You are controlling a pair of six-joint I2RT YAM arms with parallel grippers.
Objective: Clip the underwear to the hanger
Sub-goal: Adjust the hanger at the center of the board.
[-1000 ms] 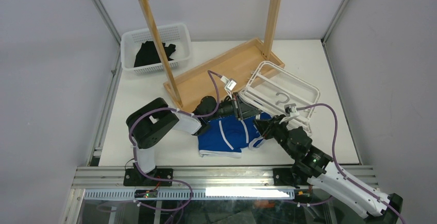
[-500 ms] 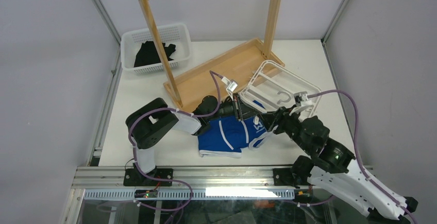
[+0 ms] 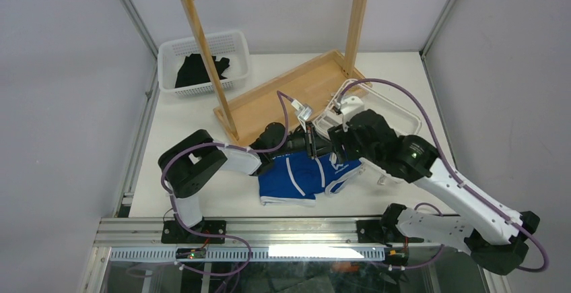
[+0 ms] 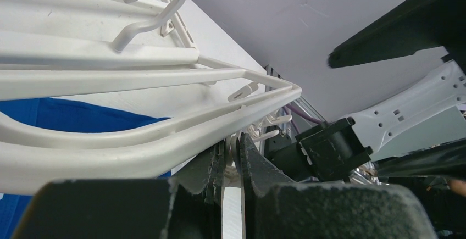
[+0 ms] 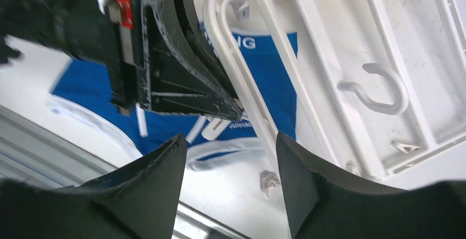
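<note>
clamping left gripper [image 4: 233,145] on the hanger [image 4: 110,78] rim, steadying it at 1 o'clock of the underwear [image 3: 296,175]; right gripper [image 5: 226,140] is hovering above, jaws spread, empty, probably to take hold of the hanger.

Premises: robotics laboratory test cell. Evidence: white desk [image 3: 404,74] enclosed by plain grey panels [image 3: 60,104], aluminium extrusion rail [image 3: 289,227] along its near edge, arm bases [image 3: 192,229] bolted there.
</note>
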